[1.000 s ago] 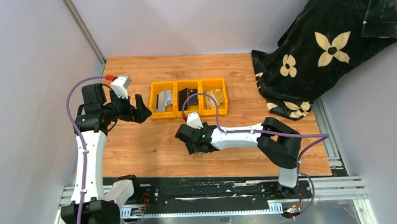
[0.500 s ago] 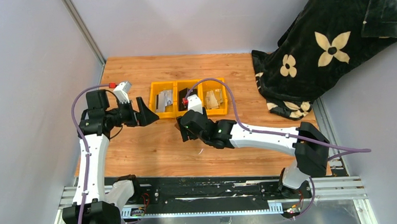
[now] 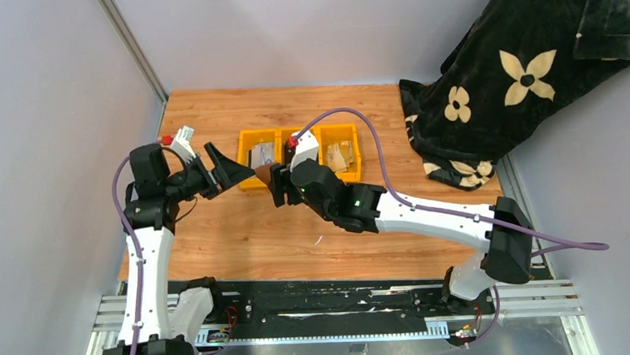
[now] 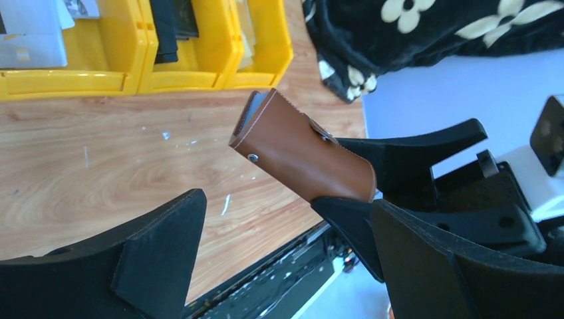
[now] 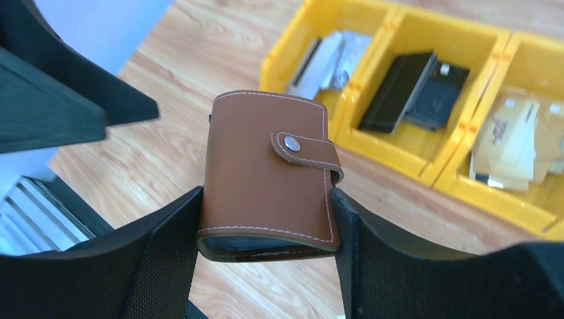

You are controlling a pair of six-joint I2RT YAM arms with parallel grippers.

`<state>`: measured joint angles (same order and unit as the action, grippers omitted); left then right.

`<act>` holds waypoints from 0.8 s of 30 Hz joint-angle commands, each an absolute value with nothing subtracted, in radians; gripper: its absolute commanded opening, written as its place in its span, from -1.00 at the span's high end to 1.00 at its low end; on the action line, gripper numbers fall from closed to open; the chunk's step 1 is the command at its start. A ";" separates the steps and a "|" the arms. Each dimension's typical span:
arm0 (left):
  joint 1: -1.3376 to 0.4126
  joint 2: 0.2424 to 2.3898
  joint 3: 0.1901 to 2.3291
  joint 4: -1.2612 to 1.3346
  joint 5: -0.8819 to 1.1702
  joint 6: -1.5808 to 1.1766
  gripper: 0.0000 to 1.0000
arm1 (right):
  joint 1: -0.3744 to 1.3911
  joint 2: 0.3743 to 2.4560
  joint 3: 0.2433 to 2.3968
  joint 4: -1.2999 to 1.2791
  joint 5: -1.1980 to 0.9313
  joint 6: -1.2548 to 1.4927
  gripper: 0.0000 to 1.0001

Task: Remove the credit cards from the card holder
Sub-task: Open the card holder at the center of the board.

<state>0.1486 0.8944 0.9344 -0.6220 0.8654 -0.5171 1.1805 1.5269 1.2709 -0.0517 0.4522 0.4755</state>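
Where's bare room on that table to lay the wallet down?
Free on the table: the far strip behind the yellow bins, the wide stretch along its near edge, a narrow gap between bins and blanket. Crowded: before the bins, where the left claw faces the right claw holding the card holder.

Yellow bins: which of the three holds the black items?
The middle bin, with black flat pieces in it; the left bin holds grey ones and the right bin tan ones.
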 commanded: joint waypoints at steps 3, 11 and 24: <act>0.155 0.798 0.900 -0.456 0.799 -0.866 -1.00 | 1.243 1.495 1.342 0.136 0.593 0.367 -0.37; 0.155 0.775 0.893 -0.417 0.757 -1.002 -0.60 | 1.312 1.558 1.398 0.284 0.653 0.232 -0.35; 0.155 0.762 0.901 -0.420 0.734 -0.999 0.80 | 1.363 1.632 1.454 0.274 0.619 0.164 -0.56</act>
